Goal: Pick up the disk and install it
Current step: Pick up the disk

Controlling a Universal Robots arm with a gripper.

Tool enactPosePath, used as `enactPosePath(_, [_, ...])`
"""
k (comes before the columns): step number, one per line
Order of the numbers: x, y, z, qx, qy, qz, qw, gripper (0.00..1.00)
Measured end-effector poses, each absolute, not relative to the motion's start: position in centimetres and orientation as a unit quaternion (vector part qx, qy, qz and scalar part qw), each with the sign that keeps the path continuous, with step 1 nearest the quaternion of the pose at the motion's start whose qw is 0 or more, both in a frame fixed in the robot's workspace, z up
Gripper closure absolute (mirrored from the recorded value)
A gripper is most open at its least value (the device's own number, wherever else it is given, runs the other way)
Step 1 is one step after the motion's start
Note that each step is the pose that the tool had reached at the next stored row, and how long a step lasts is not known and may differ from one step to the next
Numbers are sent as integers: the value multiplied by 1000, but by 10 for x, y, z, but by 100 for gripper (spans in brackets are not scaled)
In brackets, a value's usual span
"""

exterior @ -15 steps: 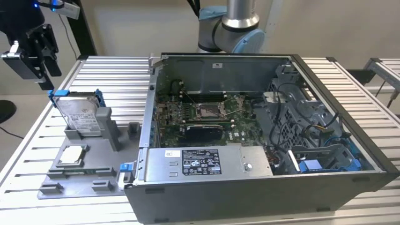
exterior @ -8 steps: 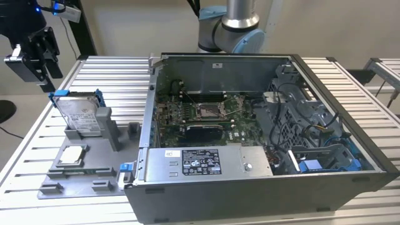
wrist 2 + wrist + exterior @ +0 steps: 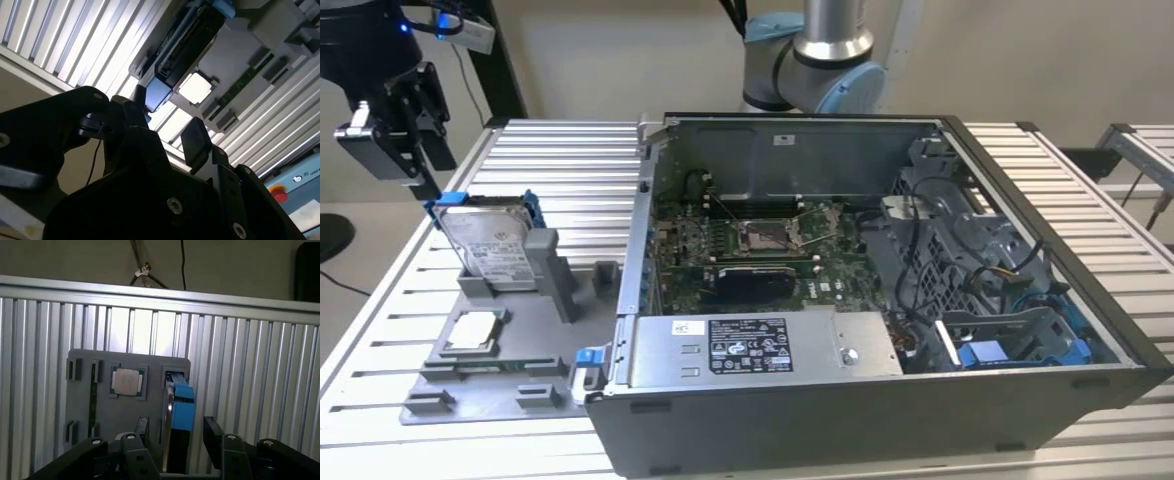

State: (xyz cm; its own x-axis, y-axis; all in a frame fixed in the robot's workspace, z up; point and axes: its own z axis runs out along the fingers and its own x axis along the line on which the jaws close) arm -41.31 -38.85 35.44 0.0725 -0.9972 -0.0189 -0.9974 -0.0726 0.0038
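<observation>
The disk (image 3: 496, 245) stands on edge in a grey holder at the exterior view's left, a silver drive with a white label and a blue frame. My gripper (image 3: 416, 160) hangs just above it and slightly further left. In the first wrist view the disk (image 3: 178, 407) is seen edge-on, with the gripper (image 3: 177, 432) open and one black finger (image 3: 142, 427) on each side of it, not touching. In the second wrist view the disk's blue frame end (image 3: 157, 92) lies beyond the open gripper (image 3: 165, 117).
The grey fixture plate (image 3: 507, 392) also carries a small square CPU chip (image 3: 471, 330). The open computer case (image 3: 854, 425) fills the middle, with a labelled power-supply box (image 3: 761, 345) and a blue drive bay (image 3: 1001, 352). All of it rests on a slatted aluminium table (image 3: 567, 150).
</observation>
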Motion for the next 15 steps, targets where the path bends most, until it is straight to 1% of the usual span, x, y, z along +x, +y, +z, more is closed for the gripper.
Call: enactPosePath(15, [-413,-388,341,-736,677,13,9,0])
